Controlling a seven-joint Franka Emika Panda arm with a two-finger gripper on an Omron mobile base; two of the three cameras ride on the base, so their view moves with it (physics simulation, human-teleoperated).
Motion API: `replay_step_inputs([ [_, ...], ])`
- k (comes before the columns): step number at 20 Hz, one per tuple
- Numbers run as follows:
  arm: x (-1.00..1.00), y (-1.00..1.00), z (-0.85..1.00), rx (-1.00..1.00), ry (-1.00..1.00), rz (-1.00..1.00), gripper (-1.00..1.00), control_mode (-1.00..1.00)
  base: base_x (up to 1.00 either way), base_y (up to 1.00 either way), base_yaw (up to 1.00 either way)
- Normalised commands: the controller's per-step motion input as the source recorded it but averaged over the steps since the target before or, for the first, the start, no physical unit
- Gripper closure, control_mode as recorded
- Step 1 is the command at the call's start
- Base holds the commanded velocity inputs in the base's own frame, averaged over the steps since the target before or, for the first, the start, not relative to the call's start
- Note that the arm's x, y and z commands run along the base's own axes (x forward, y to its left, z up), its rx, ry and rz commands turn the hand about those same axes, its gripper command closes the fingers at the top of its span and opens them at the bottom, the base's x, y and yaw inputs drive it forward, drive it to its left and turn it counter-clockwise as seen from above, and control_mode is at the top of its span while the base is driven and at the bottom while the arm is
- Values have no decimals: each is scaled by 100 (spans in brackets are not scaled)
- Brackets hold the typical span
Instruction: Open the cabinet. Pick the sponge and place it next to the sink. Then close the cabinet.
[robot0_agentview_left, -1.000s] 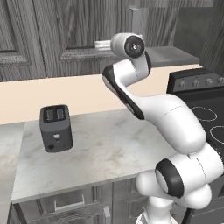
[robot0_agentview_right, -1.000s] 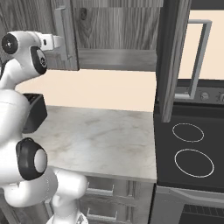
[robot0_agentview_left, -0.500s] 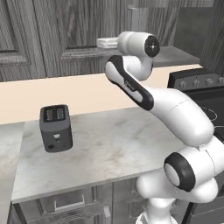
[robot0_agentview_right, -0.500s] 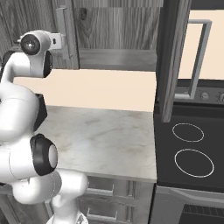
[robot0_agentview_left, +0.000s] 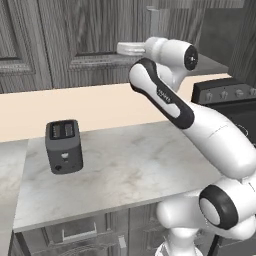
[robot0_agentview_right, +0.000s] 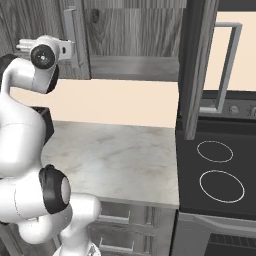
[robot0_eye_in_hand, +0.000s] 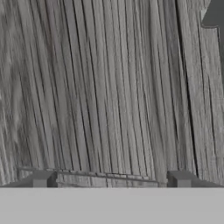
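— End effector (robot0_eye_in_hand: 109, 177) status?
— Fingers spread wide, nothing between them. I see it raised against the cabinet (robot0_eye_in_hand: 100, 87), wood grain right ahead.
— Table (robot0_agentview_left: 130, 170)?
— Toaster (robot0_agentview_left: 64, 146) at its left.

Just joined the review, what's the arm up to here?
The arm has its pincer raised against the dark wood-grain cabinet, jaws wide open and holding nothing. In the right base view the hand sits by the cabinet's silver bar handle. A black toaster stands on the marble counter.
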Motion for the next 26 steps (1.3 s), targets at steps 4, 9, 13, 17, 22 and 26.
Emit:
replay_step_inputs([
  [4, -95, -28, 10, 0, 1, 4, -100, -100, 0, 0, 0],
  [9, -98, -25, 23, -1, 4, 1, -100, -100, 0, 0, 0],
  [13, -100, -37, 33, -6, 10, 0, -100, -100, 0, 0, 0],
  [17, -98, -48, 32, -6, 11, 0, -100, -100, 0, 0, 0],
  [22, -100, -55, 14, -2, 8, -2, -100, -100, 0, 0, 0],
  [26, -100, -56, 4, 0, 3, -2, -100, -100, 0, 0, 0],
])
